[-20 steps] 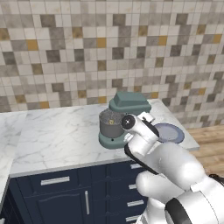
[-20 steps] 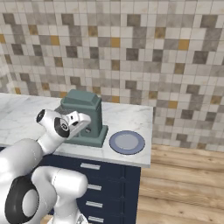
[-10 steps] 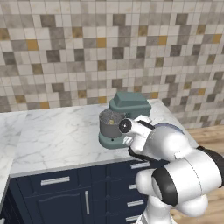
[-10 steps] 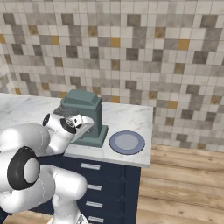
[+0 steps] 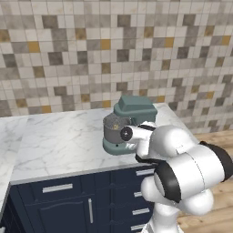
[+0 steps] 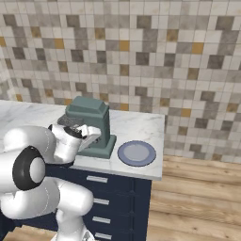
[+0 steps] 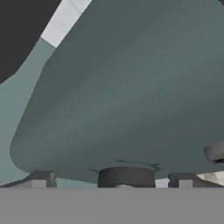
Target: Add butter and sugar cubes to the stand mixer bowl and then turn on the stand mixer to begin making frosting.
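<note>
The dull teal-green stand mixer [image 5: 134, 109] [image 6: 89, 117] stands on the marble counter. Its grey metal bowl [image 5: 113, 130] sits under the head, on the side facing left in the left base view. My hand [image 6: 75, 135] is pressed in low against the mixer's front. In the hand view the teal body [image 7: 131, 87] is very close. My gripper [image 7: 111, 183] is open, and its two fingertips [image 7: 39, 180] stand apart on either side of a small dark round knob [image 7: 126, 176]. The butter and the sugar cubes are hidden from me.
A flat round blue-grey plate [image 6: 136, 153] lies on the counter just right of the mixer, near the counter's right end [image 6: 157, 164]. Navy drawers [image 6: 108, 202] run below, a tiled wall stands behind, and wooden floor lies to the right.
My arm has folded in, with the elbow swinging up and forward. The hand has sunk slightly lower against the mixer. The gripper has stayed open.
</note>
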